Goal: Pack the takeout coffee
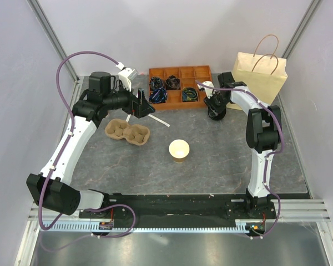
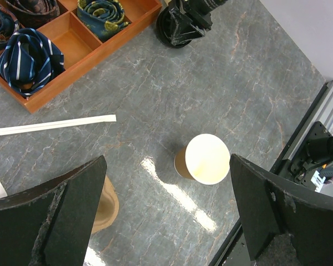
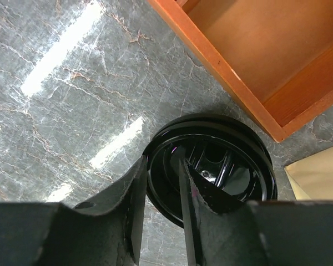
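No lidded cup is in view. A small brown paper cup (image 1: 179, 149), open-topped and cream inside, stands mid-table; it also shows in the left wrist view (image 2: 207, 159). A round black lid (image 1: 216, 115) lies by the tray's right end, apart from the cup. My right gripper (image 1: 215, 108) is down on the lid (image 3: 233, 166). Its jaws (image 3: 162, 158) are part open astride the rim, one finger outside and one inside. My left gripper (image 1: 147, 108) hovers open and empty (image 2: 167, 166), left of and behind the cup.
A tan pulp cup carrier (image 1: 127, 132) lies left of the cup. An orange tray (image 1: 180, 70) with rolled ties sits at the back. A kraft paper bag (image 1: 260, 77) stands at the back right. A white wrapped straw (image 1: 158, 120) lies before the tray.
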Tool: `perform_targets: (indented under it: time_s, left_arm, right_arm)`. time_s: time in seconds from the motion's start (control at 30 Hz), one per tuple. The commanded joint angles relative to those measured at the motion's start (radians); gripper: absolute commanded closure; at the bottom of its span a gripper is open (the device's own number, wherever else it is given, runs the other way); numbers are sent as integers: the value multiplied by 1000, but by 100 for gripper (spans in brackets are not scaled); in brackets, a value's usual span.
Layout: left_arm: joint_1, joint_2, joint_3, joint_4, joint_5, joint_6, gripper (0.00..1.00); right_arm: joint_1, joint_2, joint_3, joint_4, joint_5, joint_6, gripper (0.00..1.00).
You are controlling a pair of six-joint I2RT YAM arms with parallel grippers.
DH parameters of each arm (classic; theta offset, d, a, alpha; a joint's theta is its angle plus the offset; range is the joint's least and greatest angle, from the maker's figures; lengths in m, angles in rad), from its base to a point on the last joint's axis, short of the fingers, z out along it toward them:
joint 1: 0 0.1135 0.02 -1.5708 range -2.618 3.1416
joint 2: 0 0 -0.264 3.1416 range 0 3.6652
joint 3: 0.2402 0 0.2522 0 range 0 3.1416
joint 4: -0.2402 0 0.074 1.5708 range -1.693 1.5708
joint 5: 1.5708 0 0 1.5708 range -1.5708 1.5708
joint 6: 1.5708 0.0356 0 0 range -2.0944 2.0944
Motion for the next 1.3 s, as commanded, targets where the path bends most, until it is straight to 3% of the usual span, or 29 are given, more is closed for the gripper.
perform_targets:
  time_s: [0.0,0.2,1.27]
  left_arm:
    - [4,3,23,41,13,0,0]
    - [2,6,23,39,19,-3,0]
    - [4,11,26,39,11,0,0]
  right_arm:
    - [0,7,45,-10,-35,9,62]
    - [0,6,61,-21,-57,20,59]
    - [3,38,76,-24,-81,61,64]
